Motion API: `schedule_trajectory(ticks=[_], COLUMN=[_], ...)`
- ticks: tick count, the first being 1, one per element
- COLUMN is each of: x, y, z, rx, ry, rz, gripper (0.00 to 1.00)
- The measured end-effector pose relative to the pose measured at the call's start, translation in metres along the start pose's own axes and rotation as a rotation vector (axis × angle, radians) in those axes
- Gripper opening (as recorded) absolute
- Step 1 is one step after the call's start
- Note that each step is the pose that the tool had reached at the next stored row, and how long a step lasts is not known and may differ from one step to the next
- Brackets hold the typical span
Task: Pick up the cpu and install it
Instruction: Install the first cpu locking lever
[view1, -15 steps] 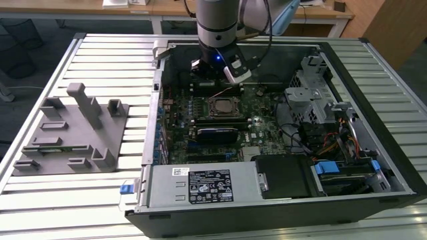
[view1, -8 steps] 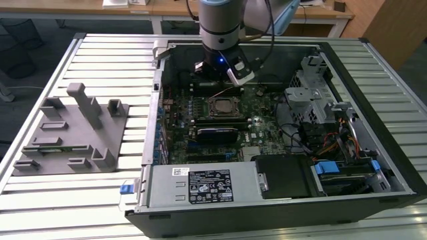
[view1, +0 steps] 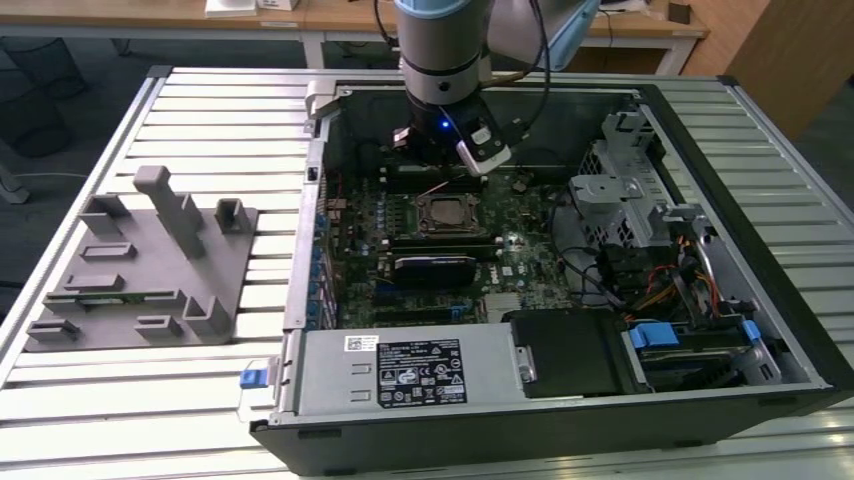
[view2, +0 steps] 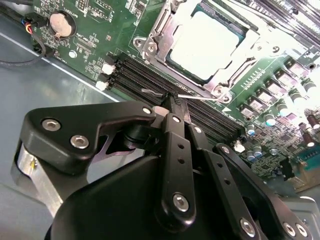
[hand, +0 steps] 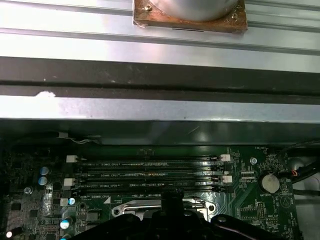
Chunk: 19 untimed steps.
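Observation:
The cpu, a flat square chip with a shiny silver top, lies inside the metal socket frame on the green motherboard; in the exterior view the cpu is at the middle of the open computer case. My gripper hangs just beyond the socket, over the memory slots, with its black fingers closed together. A thin wire socket lever runs right at the fingertips; whether it is pinched I cannot tell. In the exterior view the gripper sits below the arm's wrist, behind the socket.
A grey plastic fixture block stands on the slatted table at the exterior view's left. Inside the case are a drive cage, cables and a power supply. Memory slots and a coin battery lie near the socket.

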<state>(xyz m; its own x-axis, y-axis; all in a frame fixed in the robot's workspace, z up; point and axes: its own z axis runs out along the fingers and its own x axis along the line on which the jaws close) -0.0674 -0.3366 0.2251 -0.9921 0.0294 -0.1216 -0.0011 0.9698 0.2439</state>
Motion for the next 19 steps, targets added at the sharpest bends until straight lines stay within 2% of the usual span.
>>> schedule_trajectory(ticks=[4,7,10,19], x=[0.0002,0.0006,0.0011,0.0016], y=[0.0000,-0.0005,-0.0014,-0.0019], z=[0.0004,0.0022,0.0057,0.0098], rx=[0.0016,0.0111,0.0138,0.0223], ry=[-0.0018,-0.0203,-0.0303,-0.0413], rz=[0.000,0.004,0.015,0.050], gripper=[0.11,0.11,0.11,0.11])
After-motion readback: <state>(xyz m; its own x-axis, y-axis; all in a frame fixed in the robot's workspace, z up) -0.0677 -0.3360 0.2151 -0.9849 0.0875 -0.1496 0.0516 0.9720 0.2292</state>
